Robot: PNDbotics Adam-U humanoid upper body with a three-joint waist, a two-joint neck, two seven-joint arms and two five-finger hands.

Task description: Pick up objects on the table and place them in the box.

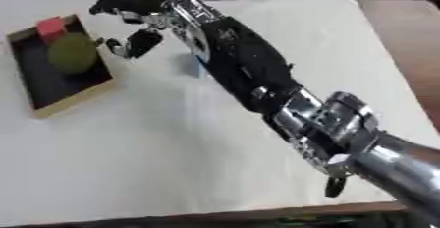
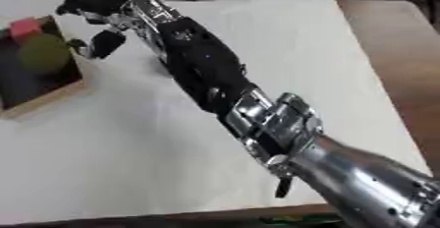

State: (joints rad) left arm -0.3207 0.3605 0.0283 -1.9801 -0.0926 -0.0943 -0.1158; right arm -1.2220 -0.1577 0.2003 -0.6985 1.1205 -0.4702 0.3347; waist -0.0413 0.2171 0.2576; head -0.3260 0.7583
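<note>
Right hand (image 1: 129, 20) beside box (image 1: 73, 105); green ball (image 1: 72, 53), red block (image 1: 51, 26) inside

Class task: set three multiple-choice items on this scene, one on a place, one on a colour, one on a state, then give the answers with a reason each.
1. Where is the green ball?
A. On the cloth beside the box
B. Inside the box
C. In the hand

2. What colour is the block at the box's far end?
A. Red
B. Blue
C. Yellow

3. What is the right hand doing?
A. Resting at the near table edge
B. Pressing on the block
C. Reaching near the box's right rim

Answers: 1 B, the ball lies on the box's dark floor. 2 A, the block is plainly red. 3 C, the hand is beside the rim, holding nothing visible.
</note>
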